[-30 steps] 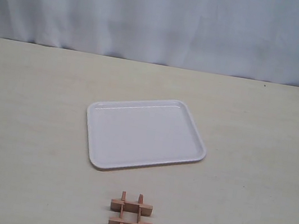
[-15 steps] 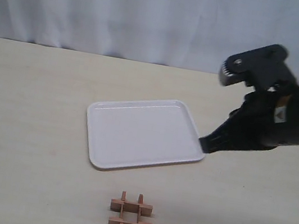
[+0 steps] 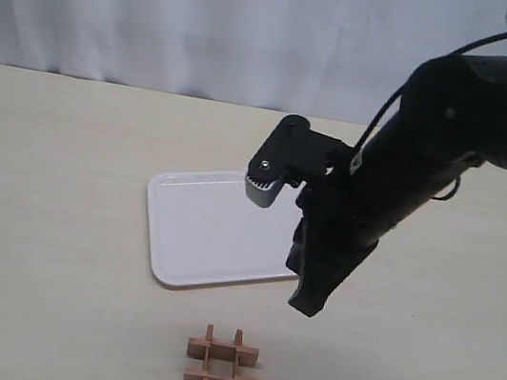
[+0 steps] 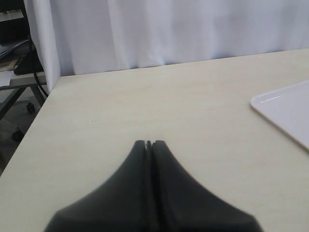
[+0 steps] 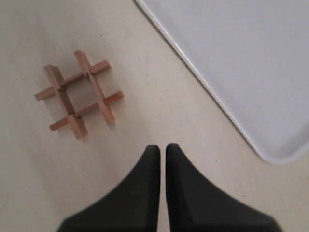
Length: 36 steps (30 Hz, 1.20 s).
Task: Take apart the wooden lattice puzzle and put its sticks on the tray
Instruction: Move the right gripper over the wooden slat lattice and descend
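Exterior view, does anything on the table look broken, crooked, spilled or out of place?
Nothing stands out. The small reddish-brown wooden lattice puzzle lies whole on the beige table, clear of the flat white plastic tray.

No readable text, labels, or numbers

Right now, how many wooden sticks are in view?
4, all interlocked in the wooden lattice puzzle on the table, apart from the tray: two parallel sticks crossed by two more.
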Available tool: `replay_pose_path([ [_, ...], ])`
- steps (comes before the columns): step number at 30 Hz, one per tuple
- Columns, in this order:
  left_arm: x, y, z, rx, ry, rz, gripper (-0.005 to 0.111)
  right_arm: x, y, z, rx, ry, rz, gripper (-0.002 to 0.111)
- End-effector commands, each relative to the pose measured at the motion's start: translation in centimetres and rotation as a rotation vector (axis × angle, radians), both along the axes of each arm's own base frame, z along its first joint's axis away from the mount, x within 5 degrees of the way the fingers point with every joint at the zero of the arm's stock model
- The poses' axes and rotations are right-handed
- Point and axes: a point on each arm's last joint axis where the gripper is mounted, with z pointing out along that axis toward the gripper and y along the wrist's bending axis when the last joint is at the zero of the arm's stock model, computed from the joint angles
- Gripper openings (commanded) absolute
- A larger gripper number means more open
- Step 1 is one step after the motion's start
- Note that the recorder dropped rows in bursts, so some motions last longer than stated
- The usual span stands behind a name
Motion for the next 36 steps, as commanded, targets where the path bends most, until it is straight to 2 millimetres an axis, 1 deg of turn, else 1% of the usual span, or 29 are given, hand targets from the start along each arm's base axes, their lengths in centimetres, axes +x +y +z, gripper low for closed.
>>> replay_pose_path([
  [1,0.0,-0.1,0.0,-0.01,-0.011,-0.007,0.0,1.1,0.7,-0.8,-0.048,0.063,0.166,0.004],
  [4,0.0,-0.1,0.0,-0.01,-0.011,-0.007,0.0,1.7,0.6,-1.6,-0.11,0.089,0.201,0.005],
  [7,0.0,-0.1,0.0,-0.01,-0.011,-0.007,0.0,1.9,0.3,-2.8,-0.163,0.122,0.218,0.005],
  [10,0.0,-0.1,0.0,-0.01,-0.011,-0.007,0.0,2.1,0.4,-3.6,-0.17,0.151,0.232,0.005],
  [13,0.0,-0.1,0.0,-0.01,-0.011,-0.007,0.0,2.0,0.6,-3.8,-0.147,0.165,0.256,0.005],
  [16,0.0,-0.1,0.0,-0.01,-0.011,-0.007,0.0,1.8,0.6,-4.0,-0.15,0.178,0.257,0.01],
  [18,0.0,-0.1,0.0,-0.008,-0.011,-0.007,0.0,1.5,0.5,-4.4,-0.152,0.194,0.256,0.017],
  [22,0.0,-0.1,0.0,-0.008,-0.011,-0.007,0.0,0.6,1.1,-5.1,-0.173,0.213,0.292,0.025],
  [24,0.0,-0.1,0.0,-0.008,-0.011,-0.007,0.0,0.3,2.0,-5.3,-0.172,0.194,0.316,0.028],
  [27,0.0,-0.1,0.0,-0.008,-0.011,-0.007,0.0,0.2,3.1,-5.6,-0.161,0.146,0.338,0.029],
  [29,0.0,-0.1,0.0,-0.008,-0.011,-0.007,0.0,0.0,3.7,-5.9,-0.164,0.144,0.349,0.029],
  [36,0.0,-0.1,0.0,-0.008,-0.011,-0.007,0.0,0.1,4.2,-7.3,-0.171,0.167,0.345,0.029],
])
